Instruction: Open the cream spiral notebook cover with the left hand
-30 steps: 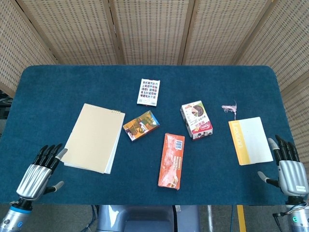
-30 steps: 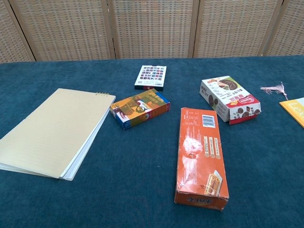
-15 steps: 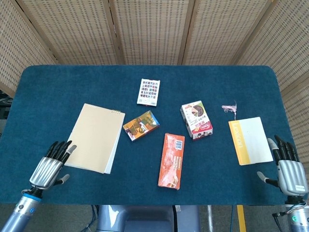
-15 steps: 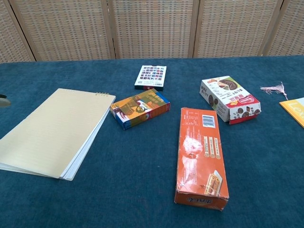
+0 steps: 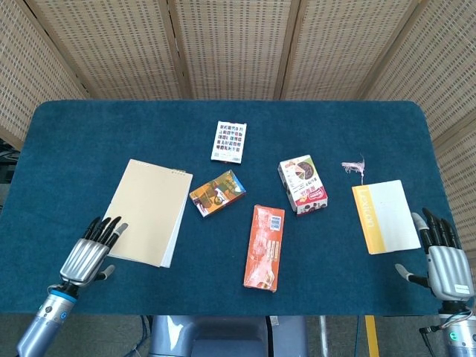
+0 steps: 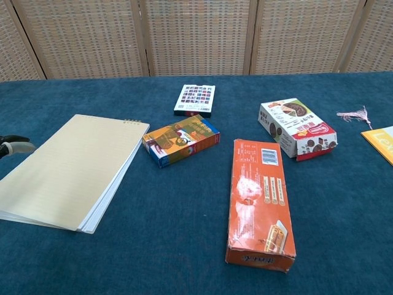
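On the blue table (image 5: 67,141), toward its left side, the cream spiral notebook (image 5: 146,211) is seen lying flat. Its cover is shut, and its small wire spiral runs along the far short edge. Nothing is touching the cover, so the opening is judged as not yet begun.

The left hand (image 5: 91,254) is seen just beside the notebook's near left corner. Its fingers (image 5: 104,228) are held straight and a little apart, pointing toward the notebook, and nothing is held in them. Only the fingertips (image 6: 13,146) are seen in the chest view, at the left edge of the picture, close to the notebook's long left side. Whether the table is being touched by them cannot be told.

The right hand (image 5: 446,262) is seen at the far right, near a yellow and white book (image 5: 385,216). Its fingers are up and slightly spread, and nothing is held.

Almost all of the job is judged to be left. An edge of the cover must be reached, lifted by the fingers, and turned over.
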{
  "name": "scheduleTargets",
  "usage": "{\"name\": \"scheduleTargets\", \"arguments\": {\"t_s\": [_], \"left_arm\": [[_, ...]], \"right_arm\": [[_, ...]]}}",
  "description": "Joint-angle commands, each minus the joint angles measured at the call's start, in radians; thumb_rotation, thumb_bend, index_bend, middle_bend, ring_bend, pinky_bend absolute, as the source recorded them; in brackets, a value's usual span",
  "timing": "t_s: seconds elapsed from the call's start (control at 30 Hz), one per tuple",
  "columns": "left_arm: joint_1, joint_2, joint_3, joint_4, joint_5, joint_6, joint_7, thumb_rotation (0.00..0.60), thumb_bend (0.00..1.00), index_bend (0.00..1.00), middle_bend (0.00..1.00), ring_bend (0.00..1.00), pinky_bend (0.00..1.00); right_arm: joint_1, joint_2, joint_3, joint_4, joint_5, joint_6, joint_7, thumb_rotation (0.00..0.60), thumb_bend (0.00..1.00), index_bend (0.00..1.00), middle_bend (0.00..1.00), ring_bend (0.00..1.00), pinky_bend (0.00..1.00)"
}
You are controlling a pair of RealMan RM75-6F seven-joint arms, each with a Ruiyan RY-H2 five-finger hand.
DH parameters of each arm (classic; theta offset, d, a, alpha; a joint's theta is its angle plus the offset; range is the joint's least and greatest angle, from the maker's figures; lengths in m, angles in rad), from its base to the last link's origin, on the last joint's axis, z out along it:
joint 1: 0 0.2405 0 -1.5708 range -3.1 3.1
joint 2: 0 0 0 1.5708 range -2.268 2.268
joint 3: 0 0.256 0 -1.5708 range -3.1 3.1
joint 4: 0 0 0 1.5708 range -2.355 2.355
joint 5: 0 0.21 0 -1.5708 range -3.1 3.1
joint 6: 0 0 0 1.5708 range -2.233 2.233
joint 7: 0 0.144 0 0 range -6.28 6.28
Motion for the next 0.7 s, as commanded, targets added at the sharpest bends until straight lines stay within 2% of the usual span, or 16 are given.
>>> {"name": "scheduleTargets", "arguments": {"t_s": [0.03, 0.7], "left_arm": [[-0.006, -0.011, -0.002, 0.009, -0.013, -0.01, 0.006, 0.6, 0.25, 0.0, 0.0, 0.0, 0.0], [-0.039, -0.088, -0.009, 0.058, -0.077, -0.048, 0.064, 0.6, 0.26, 0.0, 0.0, 0.0, 0.0]], "right_arm": [[0.0, 0.001, 0.0, -0.002, 0.0, 0.0, 0.0, 0.6, 0.03, 0.0, 0.0, 0.0, 0.0], [0.001, 0.004, 0.0, -0.008, 0.007, -0.011, 0.011, 0.6, 0.03, 0.0, 0.0, 0.0, 0.0]]}}
